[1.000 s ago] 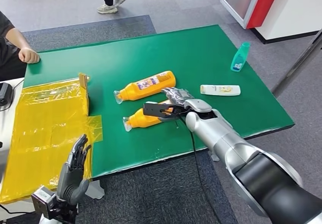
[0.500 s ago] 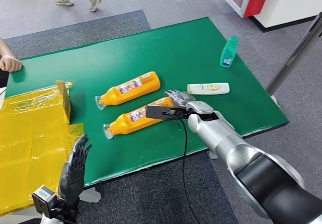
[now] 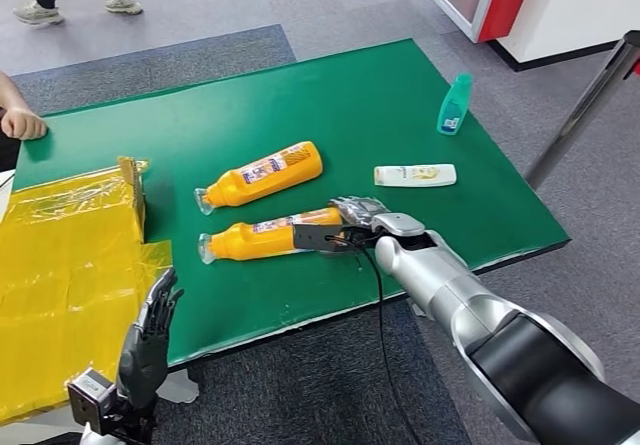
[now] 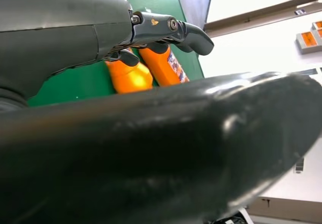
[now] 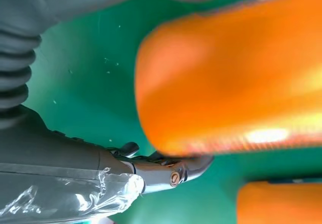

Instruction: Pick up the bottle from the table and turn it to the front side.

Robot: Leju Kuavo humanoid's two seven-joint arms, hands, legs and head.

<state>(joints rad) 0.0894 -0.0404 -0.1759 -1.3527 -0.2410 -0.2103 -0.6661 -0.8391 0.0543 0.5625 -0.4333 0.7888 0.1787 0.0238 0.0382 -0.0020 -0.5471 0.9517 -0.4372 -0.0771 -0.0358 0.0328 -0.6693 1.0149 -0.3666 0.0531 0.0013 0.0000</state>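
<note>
Near bottle [image 3: 268, 238] swung level, cap leftward, right hand [image 3: 343, 227] at base

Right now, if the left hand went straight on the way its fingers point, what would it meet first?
Probably nothing: the left hand hangs open beside the table's near edge, fingers pointing upward. Depth is unclear, so the yellow sheeting beside it could brush it.

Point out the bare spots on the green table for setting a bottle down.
Free: the far strip of the green table behind both orange bottles, and the near right corner below the white tube. Crowded: the middle, where the right hand meets the nearer orange bottle.
</note>
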